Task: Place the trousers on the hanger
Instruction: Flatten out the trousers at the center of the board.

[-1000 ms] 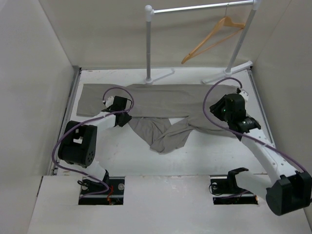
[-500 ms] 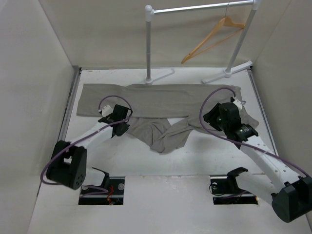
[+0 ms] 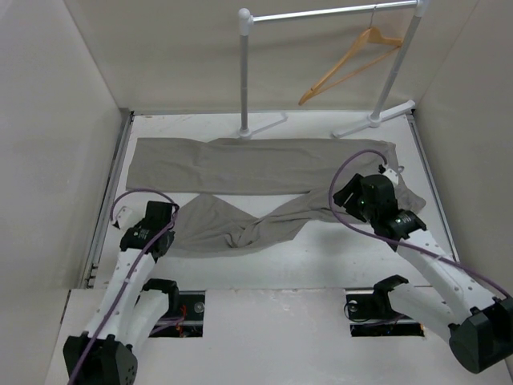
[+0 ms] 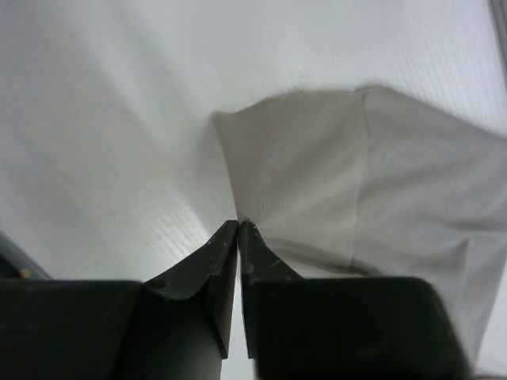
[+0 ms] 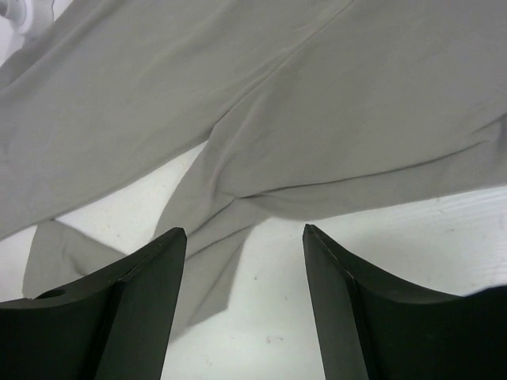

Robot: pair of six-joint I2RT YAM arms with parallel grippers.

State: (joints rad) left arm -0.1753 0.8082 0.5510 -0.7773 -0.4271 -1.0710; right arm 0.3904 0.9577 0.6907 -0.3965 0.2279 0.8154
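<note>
The left gripper (image 4: 238, 225) has its jaws pressed together, pinching the hem edge of the trousers (image 4: 333, 174) at the end of one leg. The cloth spreads away ahead and to the right of the tips, with bare table (image 4: 103, 142) to their left. The right gripper (image 5: 245, 237) holds its jaws spread wide with nothing between them. The cloth lies flat below and ahead of them. The hanger (image 3: 349, 60) hangs on the rail (image 3: 244, 80), well beyond both grippers and apart from the trousers.
</note>
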